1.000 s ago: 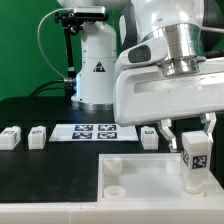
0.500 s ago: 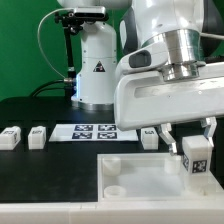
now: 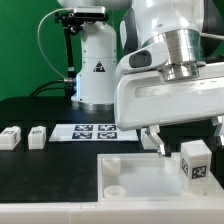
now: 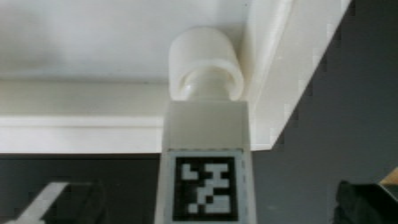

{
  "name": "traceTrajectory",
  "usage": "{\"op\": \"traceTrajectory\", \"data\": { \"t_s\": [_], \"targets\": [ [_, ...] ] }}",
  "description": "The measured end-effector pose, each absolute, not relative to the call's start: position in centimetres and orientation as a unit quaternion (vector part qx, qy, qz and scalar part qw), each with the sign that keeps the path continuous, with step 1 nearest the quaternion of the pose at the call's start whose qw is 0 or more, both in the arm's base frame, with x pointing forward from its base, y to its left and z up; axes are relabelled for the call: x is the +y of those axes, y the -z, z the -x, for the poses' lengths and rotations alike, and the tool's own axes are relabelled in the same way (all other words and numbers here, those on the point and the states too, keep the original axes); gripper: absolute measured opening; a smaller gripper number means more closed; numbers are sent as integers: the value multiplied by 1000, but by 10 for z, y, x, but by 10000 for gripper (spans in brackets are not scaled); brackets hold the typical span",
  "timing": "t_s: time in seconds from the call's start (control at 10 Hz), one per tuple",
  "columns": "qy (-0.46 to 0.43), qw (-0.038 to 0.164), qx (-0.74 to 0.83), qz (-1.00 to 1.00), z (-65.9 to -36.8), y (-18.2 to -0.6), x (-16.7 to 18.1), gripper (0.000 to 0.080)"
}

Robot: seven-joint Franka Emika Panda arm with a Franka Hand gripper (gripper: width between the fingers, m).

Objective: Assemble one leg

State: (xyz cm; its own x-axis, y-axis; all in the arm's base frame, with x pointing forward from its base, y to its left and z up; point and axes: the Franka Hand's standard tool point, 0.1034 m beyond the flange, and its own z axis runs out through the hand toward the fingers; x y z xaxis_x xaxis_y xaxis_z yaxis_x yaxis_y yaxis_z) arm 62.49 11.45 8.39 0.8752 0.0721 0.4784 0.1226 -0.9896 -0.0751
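Observation:
The leg [image 3: 196,162], a small white square post with a black-and-white tag, stands upright at the near right corner of the large white rimmed panel [image 3: 130,172]. In the wrist view the leg [image 4: 210,150] has its rounded tip at the panel's corner hole [image 4: 205,62]. My gripper [image 3: 190,138] hangs at a tilt over the leg. Its fingers [image 3: 158,140] stand apart on either side of the leg, with dark gaps showing between them and the post in the wrist view [image 4: 214,205]. The gripper is open and holds nothing.
Two more small white legs [image 3: 10,137] [image 3: 37,136] lie on the black table at the exterior view's left. The marker board [image 3: 95,131] lies behind the panel. The robot's white base [image 3: 97,70] stands at the back.
The fingers have spread away from the leg. The leg has turned slightly, now showing two faces, and sits a little lower in the panel's corner.

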Motion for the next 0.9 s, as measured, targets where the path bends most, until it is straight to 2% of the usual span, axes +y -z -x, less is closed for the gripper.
{"op": "traceTrajectory", "data": {
  "t_s": [0.3, 0.4, 0.5, 0.6, 0.7, 0.8, 0.9],
  "targets": [
    [245, 51, -52, 967, -625, -84, 115, 649],
    [225, 50, -53, 972, -627, -88, 114, 649],
    [194, 49, -53, 978, -637, -99, 113, 649],
    [202, 50, -52, 977, -650, -109, 113, 649],
    [199, 49, -52, 977, -650, -108, 112, 649],
    [134, 47, -53, 988, -644, -103, 108, 649],
    [74, 46, -52, 995, -647, -107, 104, 649]
  ]
}}
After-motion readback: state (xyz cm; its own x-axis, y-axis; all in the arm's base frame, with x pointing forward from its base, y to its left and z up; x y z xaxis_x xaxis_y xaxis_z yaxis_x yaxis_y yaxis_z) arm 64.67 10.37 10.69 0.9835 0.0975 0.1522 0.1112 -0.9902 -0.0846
